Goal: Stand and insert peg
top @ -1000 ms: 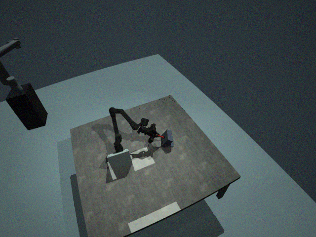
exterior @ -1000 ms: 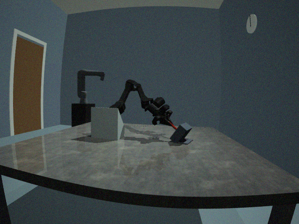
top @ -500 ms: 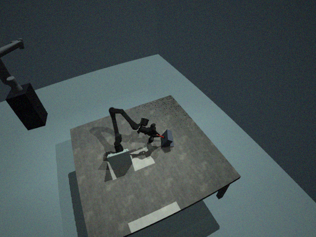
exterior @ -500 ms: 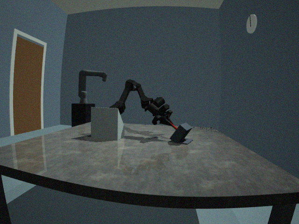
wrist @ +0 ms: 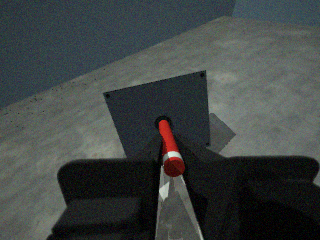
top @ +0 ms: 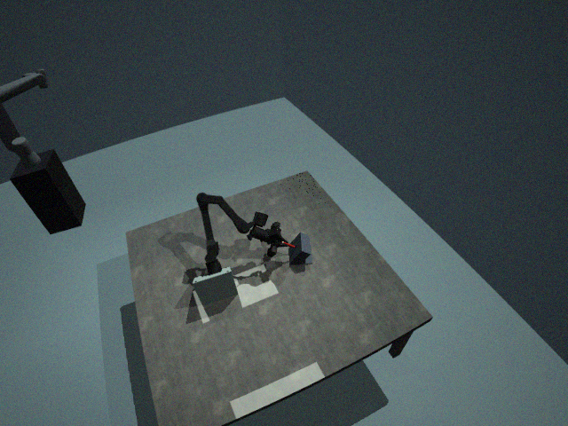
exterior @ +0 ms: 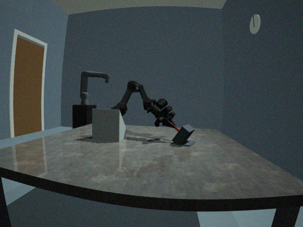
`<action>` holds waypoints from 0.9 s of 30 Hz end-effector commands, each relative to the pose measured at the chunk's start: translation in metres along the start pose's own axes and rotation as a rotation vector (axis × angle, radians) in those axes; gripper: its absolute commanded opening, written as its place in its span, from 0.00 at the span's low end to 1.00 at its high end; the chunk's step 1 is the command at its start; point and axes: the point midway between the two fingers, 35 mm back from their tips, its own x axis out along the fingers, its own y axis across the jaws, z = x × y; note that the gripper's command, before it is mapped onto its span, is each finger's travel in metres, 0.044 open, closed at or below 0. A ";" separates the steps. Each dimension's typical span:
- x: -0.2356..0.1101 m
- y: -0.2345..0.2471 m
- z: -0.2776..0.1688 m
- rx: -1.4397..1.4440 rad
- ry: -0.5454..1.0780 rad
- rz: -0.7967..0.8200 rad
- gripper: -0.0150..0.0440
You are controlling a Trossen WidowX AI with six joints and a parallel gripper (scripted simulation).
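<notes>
My gripper (wrist: pixel 167 138) (top: pixel 280 240) (exterior: pixel 169 121) is shut on the red peg (wrist: pixel 168 143) (top: pixel 288 244) (exterior: pixel 175 126), gripping it near its white-banded end. The peg's plain end is at the mouth of the hole (wrist: pixel 162 120) in the grey sloped panel (wrist: pixel 135 110) (top: pixel 301 248) (exterior: pixel 183 134). The peg lines up with the hole, slanting down from the gripper to the panel face. How deep the tip sits in the hole is hidden. The panel stands on the table (top: pixel 320 311) (exterior: pixel 171 170) in front of the arm.
A grey box (top: pixel 214 287) (exterior: pixel 107 125) stands at the arm's base. A second robot on a dark pedestal (top: pixel 45 193) (exterior: pixel 83 114) stands off the table at the back left. Light patches mark the table top.
</notes>
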 end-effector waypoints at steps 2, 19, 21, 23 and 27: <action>0.002 0.001 0.001 0.000 -0.001 0.000 0.25; 0.011 0.001 0.001 0.000 -0.001 0.001 0.25; 0.012 0.001 0.001 0.000 -0.001 0.001 0.25; 0.013 0.001 0.001 0.000 -0.001 0.001 0.25; 0.015 0.001 0.001 0.000 -0.001 0.001 0.25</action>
